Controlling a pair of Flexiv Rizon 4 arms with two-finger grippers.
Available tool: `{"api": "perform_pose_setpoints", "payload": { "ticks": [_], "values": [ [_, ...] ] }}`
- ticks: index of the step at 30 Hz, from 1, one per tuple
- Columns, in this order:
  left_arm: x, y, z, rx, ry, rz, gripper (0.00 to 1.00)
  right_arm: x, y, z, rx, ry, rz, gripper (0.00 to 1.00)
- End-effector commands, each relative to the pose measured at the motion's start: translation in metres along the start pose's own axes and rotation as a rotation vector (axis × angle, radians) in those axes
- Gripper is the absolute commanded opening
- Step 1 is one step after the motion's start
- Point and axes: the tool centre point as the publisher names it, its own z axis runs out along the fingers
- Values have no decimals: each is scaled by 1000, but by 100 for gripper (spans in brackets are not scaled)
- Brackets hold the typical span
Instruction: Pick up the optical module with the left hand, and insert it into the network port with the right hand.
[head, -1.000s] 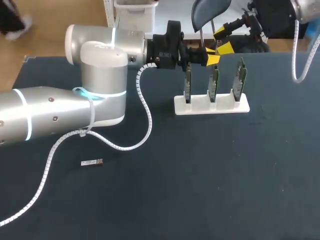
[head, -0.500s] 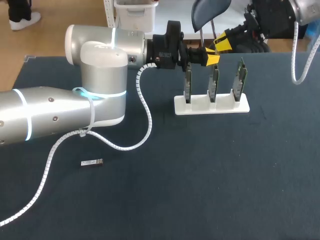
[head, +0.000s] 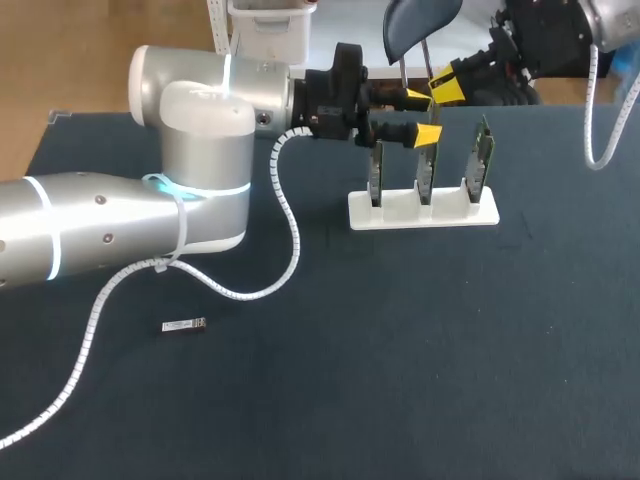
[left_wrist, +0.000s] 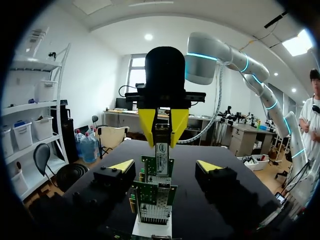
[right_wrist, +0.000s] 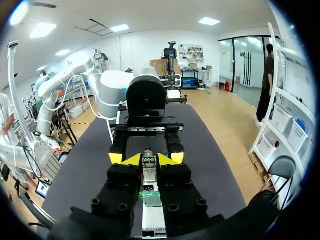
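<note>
— What takes up the most room?
— The dark counter. Across the left half of the frame lies the silver left arm, with a white coiled hose trailing off it. The right arm comes in at the upper right corner.

— And in the middle?
— Upper centre, a white stand holds three green network cards upright in a row.

— The tools?
— The left tool sits above the left and middle cards, its yellow fingers spread wide and gripping nothing. The right tool is just beyond it, nearer the top edge. From the left wrist, its tips are pinched from both sides on a slim, labelled optical module, which hangs below them above the row of cards.

— Any other module?
— A second module lies flat on the counter at lower left, well apart from the stand.
</note>
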Motion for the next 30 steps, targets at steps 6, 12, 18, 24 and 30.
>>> {"api": "perform_pose_setpoints", "payload": {
  "ticks": [6,12,18,24,30],
  "values": [
    [1,-5,-13,-21,75,-15,100,1,0,-1,5,-3,-5,0],
    [7,-9,-14,-13,146,-4,100,1,-1,-1,6,1,-6,0],
    [12,-10,-14,-5,211,10,100,1,-1,-1,5,1,-6,0],
    [22,-7,-13,13,275,-31,100,2,-1,-1,7,-2,-7,0],
    [21,-4,-14,15,286,-34,100,2,-1,-2,11,-7,-4,0]
  ]
}}
